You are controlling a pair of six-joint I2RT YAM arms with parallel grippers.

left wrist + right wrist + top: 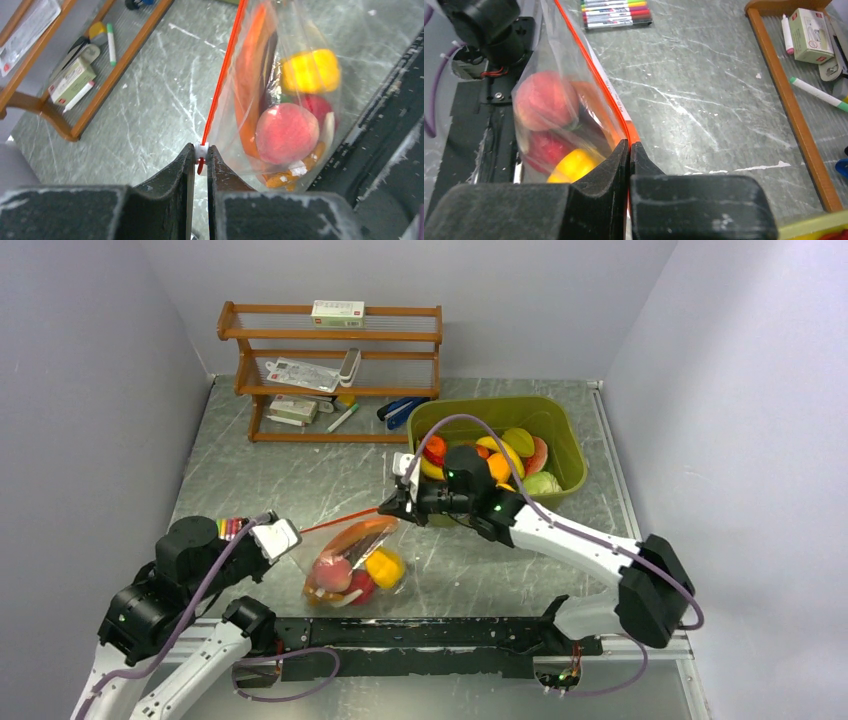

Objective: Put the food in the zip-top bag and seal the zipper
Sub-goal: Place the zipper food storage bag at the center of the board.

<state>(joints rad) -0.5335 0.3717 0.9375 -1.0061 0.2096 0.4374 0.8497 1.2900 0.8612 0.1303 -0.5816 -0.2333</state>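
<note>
The left gripper (201,152) and right gripper (629,147) each pinch one end of the zipper (222,75), the zip-top bag (350,560) of food (287,132) stretched between them.

I count one zip-top bag (295,25) in the lower middle of the top view, with at least four pieces of food (287,132) inside. One green tub (490,403) at the upper right holds more, too heaped to count. One wooden shelf (400,337) stands at the upper left.
</note>
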